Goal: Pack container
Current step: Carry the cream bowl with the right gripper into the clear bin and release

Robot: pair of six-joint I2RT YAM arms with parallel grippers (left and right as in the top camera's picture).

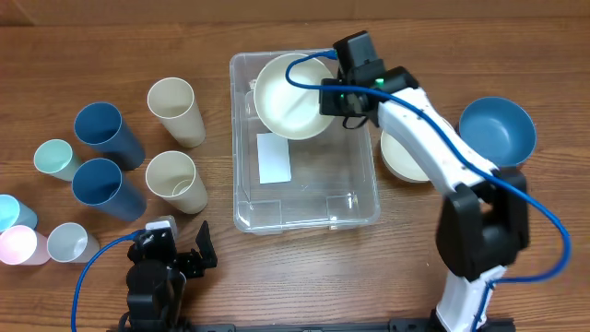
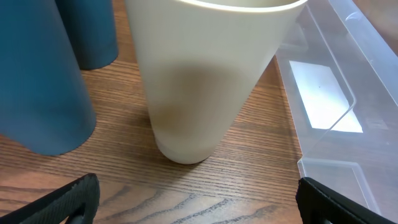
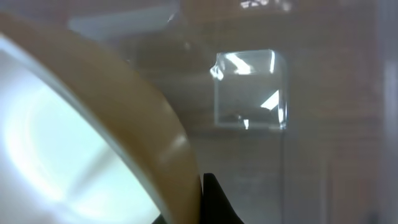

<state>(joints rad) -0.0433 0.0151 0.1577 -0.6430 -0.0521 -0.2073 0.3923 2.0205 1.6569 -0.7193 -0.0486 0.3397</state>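
- R gripper [image 1: 330, 98] clamped on cream bowl [image 1: 288, 92] rim, arm stretched over container [image 1: 313, 210] far end.
- L gripper [image 1: 177, 247] spread wide, low by table [image 1: 304, 277] near edge.

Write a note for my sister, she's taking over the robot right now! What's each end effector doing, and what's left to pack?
Right end effector: shut on the cream bowl by its rim, at the far end of the container; whether the bowl touches bottom is unclear.
Left end effector: open, empty, low near the table's front edge, facing a cream cup.
Done: nothing released inside yet.
To do: second cream bowl and blue bowl on the right, cups on the left.
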